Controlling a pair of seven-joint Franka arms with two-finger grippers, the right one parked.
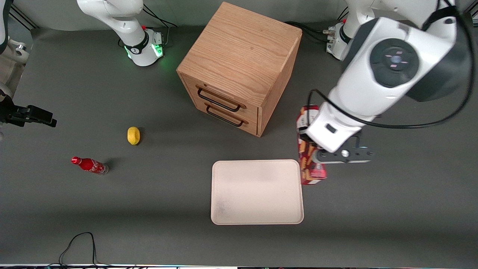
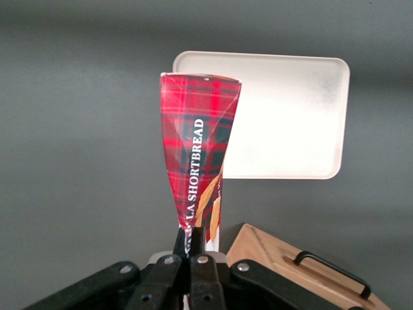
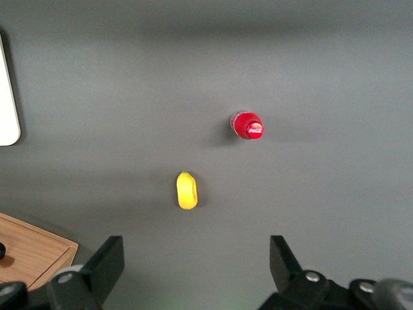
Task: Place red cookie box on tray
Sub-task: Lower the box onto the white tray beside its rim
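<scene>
Box: the long narrow dark red tartan cookie box [image 1: 309, 170] with tan biscuit pictures hangs in the gripper at right of centre in the front view, just beside the tray's short edge toward the working arm's end; the wrist view [image 2: 199, 152] shows white "SHORTBREAD" lettering along it.
Gripper: the left arm's black two-finger gripper [image 1: 317, 156] is clamped narrowly on the box, its fingers [image 2: 195, 240] pinching the carton around its middle.
Tray: the flat pale cream rectangular tray [image 1: 257, 220] with rounded corners lies on the table at lower centre of the front view, nothing on it; the box overlaps its corner in the wrist view [image 2: 322, 116].
Cabinet: a light wooden cabinet [image 1: 239, 48] with 2 black-handled drawers stands at upper centre, farther from the camera than the tray.
Lemon: a small yellow lemon [image 1: 133, 135] lies at left of centre.
Bottle: a small red soda bottle [image 1: 89, 165] lies on its side at lower left, near the lemon.
Table: dark grey surface [image 1: 392, 209].
</scene>
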